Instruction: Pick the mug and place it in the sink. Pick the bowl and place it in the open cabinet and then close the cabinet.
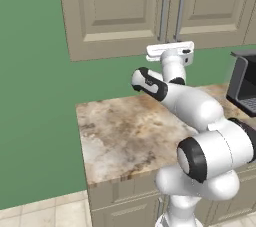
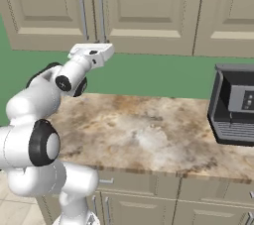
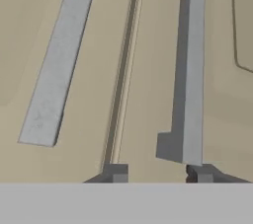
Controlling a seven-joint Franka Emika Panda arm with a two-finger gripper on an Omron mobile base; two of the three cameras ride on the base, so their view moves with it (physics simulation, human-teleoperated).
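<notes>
The cabinet [image 1: 115, 11] [image 2: 144, 6] hangs above the counter with its beige doors shut. Two vertical silver bar handles [image 1: 180, 8] [image 2: 101, 6] flank the seam between the doors. My gripper [image 1: 172, 45] [image 2: 101, 45] is raised to the lower ends of these handles. In the hand view my gripper [image 3: 158, 172] stands open, its fingertips [image 3: 116, 171] apart with nothing between them. The foot of the right-hand handle [image 3: 190, 119] ends just above the right fingertip, and the door seam [image 3: 121, 70] runs above the left one. The mug, the bowl and the sink are out of view.
A marbled brown counter [image 1: 125, 131] [image 2: 149, 130] lies under the arm. A dark grey boxy appliance [image 1: 242, 86] [image 2: 233, 105] stands at its right end. A green wall [image 1: 30, 71] backs the counter, whose left edge drops to a tiled floor [image 1: 40, 211].
</notes>
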